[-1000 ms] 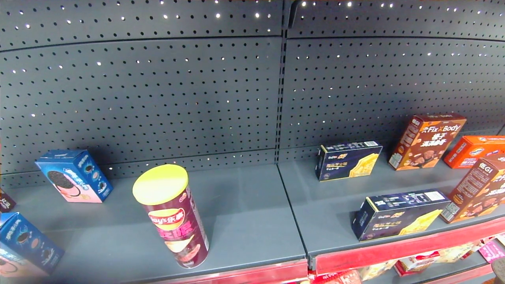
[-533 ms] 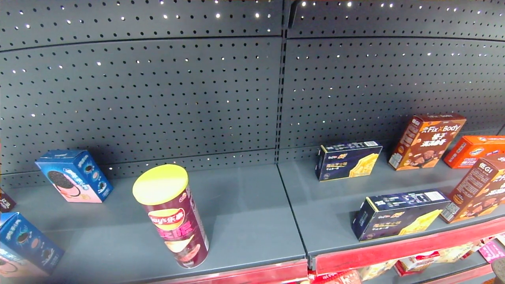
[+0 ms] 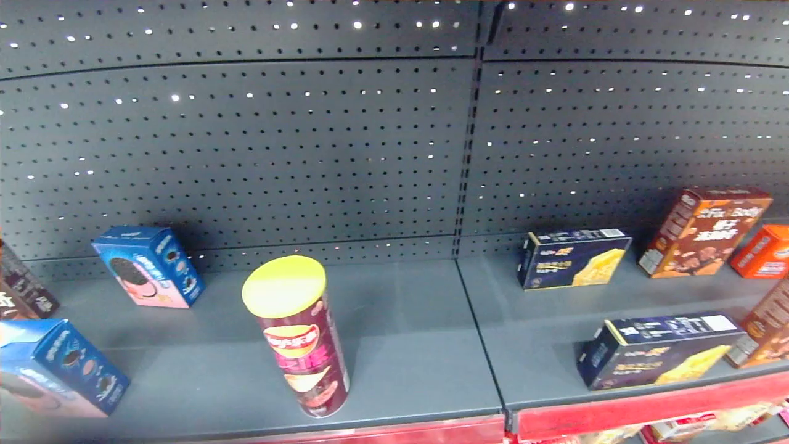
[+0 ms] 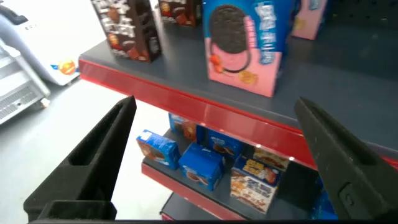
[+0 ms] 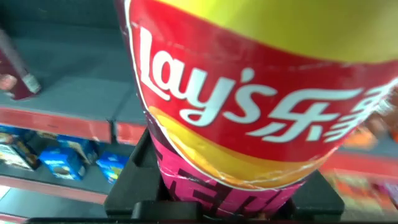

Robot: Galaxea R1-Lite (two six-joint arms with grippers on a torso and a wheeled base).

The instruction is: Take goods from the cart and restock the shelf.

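One maroon cylindrical chip can with a yellow lid (image 3: 302, 345) already stands lower centre of the head view on the dark grey metal shelf (image 3: 400, 333), bare board beside it. Now the right gripper (image 5: 224, 186) pinches a second red-and-pink chip can (image 5: 249, 106), not yet placed, while the left gripper (image 4: 214, 106) is spread wide, carrying nothing. More restocking ahead, I'd say.

Left of the maroon cardboard chips tube (image 3: 299, 336) with a yellow lid, a blue-and-pink cardboard cookie box (image 3: 148, 265) stands farther back and a second cookie box (image 3: 58, 370) nearer the front. Well right of the tube sit a navy-and-yellow carton (image 3: 574, 258), a second navy carton (image 3: 659, 350), a brown carton (image 3: 703, 231) and an orange carton (image 3: 761, 251).
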